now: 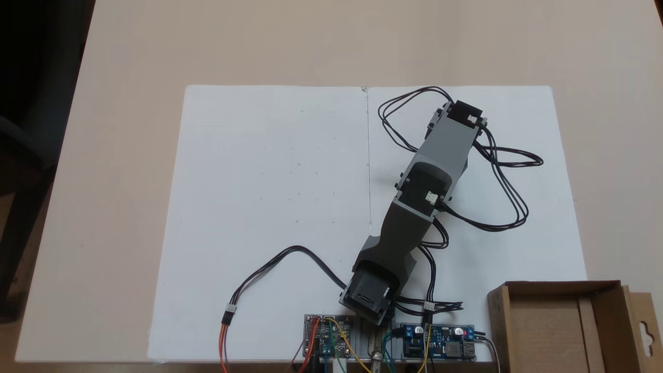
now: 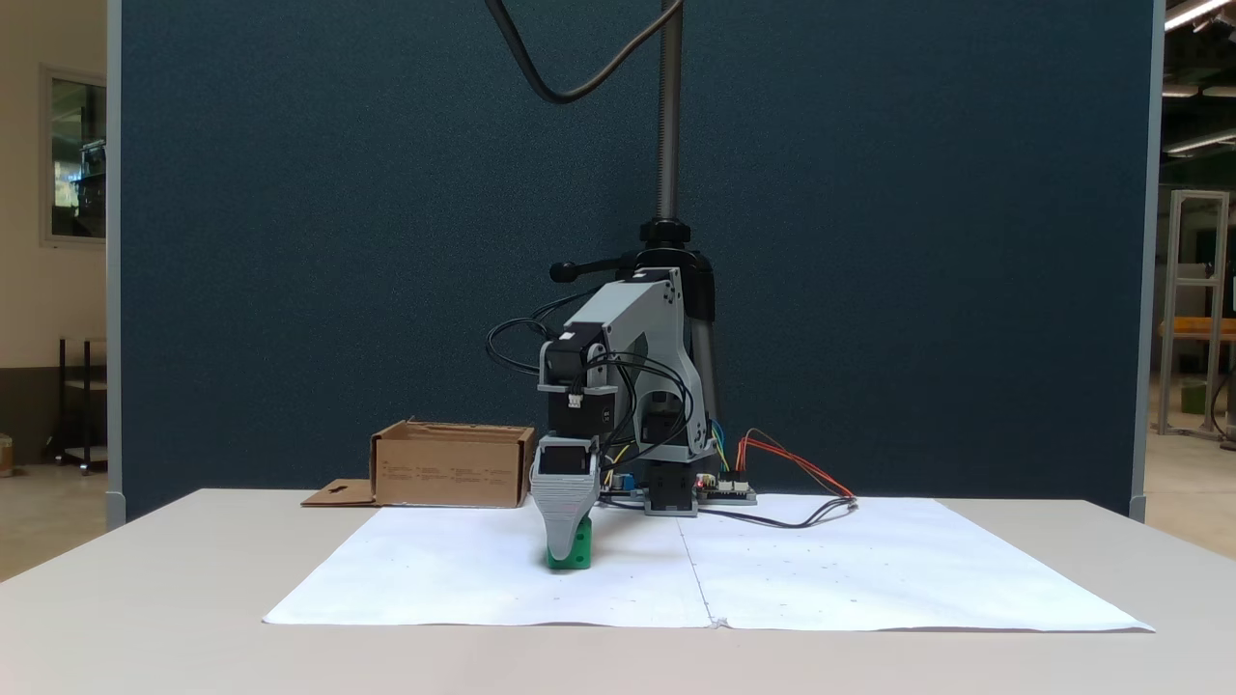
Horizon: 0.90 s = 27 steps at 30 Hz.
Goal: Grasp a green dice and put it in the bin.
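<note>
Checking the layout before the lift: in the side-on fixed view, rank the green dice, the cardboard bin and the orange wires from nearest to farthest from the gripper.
1. Green dice, right at the gripper.
2. Bin, behind, to the left.
3. Orange wires, to the right, by the arm's base.

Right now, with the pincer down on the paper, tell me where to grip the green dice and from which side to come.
Grip the green dice across two opposite flat faces, coming straight down from above. It sits flat on the white paper with open space around it, and the pincer already stands over it.
</note>
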Motion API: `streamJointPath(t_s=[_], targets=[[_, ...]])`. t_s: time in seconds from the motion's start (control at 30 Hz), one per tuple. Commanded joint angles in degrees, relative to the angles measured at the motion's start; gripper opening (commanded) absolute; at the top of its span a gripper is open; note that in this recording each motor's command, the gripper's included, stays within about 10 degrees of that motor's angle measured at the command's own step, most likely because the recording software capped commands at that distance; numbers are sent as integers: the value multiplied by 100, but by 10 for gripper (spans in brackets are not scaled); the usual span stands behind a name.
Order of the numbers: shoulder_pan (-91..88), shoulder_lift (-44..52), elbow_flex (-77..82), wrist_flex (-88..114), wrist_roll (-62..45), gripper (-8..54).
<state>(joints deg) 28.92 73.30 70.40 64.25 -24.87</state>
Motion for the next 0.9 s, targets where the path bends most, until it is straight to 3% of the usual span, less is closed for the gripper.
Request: streamJointPath(t_s=[0.0,0.17,0.3,0.63,0.87], targets=[[9,141,-70,-44,-501,371],[18,141,9,-281,-501,251],[18,141,18,-352,-492,117],[35,149,-211,-272,-26,117],[123,158,-2529,1703,721,117]])
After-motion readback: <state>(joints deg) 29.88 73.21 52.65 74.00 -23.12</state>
